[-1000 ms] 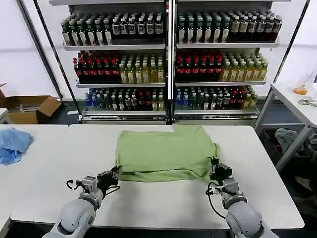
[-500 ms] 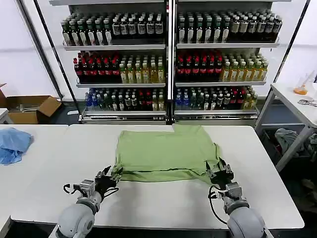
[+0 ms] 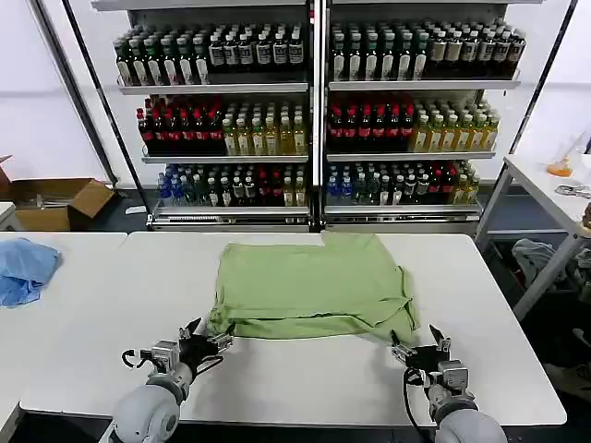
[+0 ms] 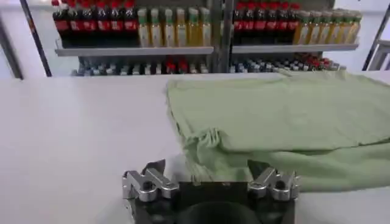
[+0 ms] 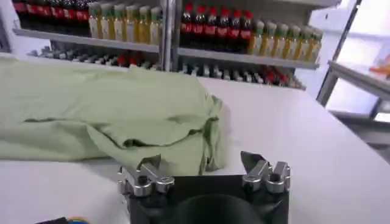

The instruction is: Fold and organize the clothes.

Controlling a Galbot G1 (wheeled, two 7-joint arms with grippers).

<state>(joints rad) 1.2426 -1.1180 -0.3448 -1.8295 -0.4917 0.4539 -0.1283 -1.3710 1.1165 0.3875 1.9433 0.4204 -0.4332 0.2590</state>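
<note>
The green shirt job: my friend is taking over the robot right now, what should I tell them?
Left gripper: open, empty, just off the near left corner of the green shirt.
Right gripper: open, empty, by the near right corner.
Shirt: lying on the white table, folded into a rough rectangle, near edge rumpled and its corners bunched.
Done: a fold seems made, both grippers let go.
Left: probably more folds and tidying up. The blue cloth on the left table isn't part of it.

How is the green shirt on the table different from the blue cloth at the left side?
The green shirt is large and lies flat, folded, on the middle table; the blue cloth is smaller and crumpled on the neighbouring table. Both grippers sit at the shirt's near corners, far from the cloth. Both are soft fabric.
</note>
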